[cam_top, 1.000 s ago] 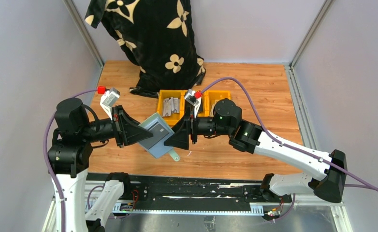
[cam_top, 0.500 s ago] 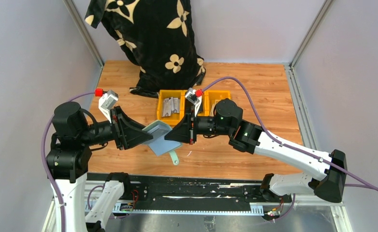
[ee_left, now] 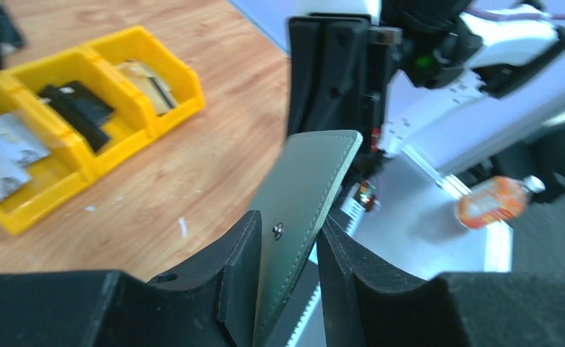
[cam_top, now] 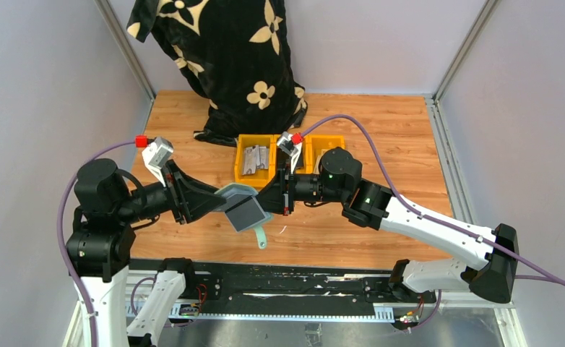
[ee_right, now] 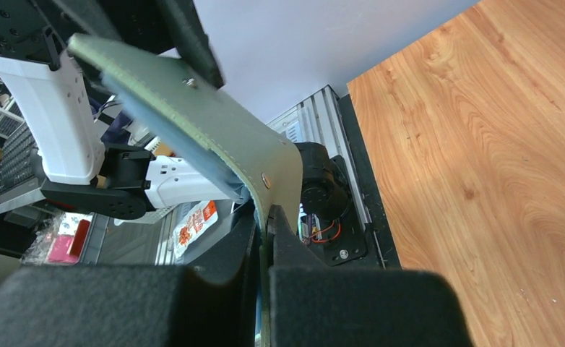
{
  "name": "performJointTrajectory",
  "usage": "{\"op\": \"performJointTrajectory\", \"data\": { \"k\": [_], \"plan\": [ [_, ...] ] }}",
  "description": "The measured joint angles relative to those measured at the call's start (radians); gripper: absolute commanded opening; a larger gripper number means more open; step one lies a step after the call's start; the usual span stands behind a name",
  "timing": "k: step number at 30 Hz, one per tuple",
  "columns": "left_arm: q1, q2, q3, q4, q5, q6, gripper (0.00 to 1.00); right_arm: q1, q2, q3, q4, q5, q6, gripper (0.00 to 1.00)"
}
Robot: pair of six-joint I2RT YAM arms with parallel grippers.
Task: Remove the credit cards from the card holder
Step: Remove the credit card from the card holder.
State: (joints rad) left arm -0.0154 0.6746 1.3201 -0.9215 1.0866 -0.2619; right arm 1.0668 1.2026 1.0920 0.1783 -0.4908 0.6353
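Top external view: card holder [cam_top: 240,204] held in air between both arms, above table's near edge. Right gripper [ee_right: 265,217] clamped on its edge; left gripper [ee_left: 287,233] jaws apart, loosely straddling flap. Step: opening holder, cards not yet out. Next: regrip flap, spread, expose card edge

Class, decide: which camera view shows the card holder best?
Top external: the whole card holder shows between the left gripper and right gripper, with its snap tab hanging. Left wrist shows only a green flap between the fingers. Right wrist shows a flap pinched in shut jaws.
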Motion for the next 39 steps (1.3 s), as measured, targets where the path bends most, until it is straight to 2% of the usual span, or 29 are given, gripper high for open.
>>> {"op": "performJointTrajectory", "data": {
  "k": [5,7,18,26,35,39],
  "plan": [
    [0.0,-0.027,-0.003,0.007,-0.199,0.016,0.4,0.0,0.0,0.004,0.002,-0.029,0.008,0.0],
    [0.0,-0.03,-0.006,0.016,-0.232,0.015,0.41,0.0,0.0,0.004,0.003,-0.042,0.011,0.0],
    [0.0,-0.047,-0.066,0.095,-0.232,-0.04,0.51,0.0,-0.003,0.004,0.024,-0.111,0.025,0.0],
    [0.0,-0.084,-0.129,0.163,-0.153,-0.098,0.56,0.0,-0.016,0.004,0.04,-0.158,0.032,0.0],
    [0.001,-0.093,-0.207,0.408,0.019,-0.357,0.56,0.004,-0.056,0.004,0.045,-0.191,0.032,0.0],
    [0.001,-0.108,-0.238,0.469,0.08,-0.429,0.54,0.006,-0.057,0.005,0.046,-0.198,0.031,0.0]
  ]
}}
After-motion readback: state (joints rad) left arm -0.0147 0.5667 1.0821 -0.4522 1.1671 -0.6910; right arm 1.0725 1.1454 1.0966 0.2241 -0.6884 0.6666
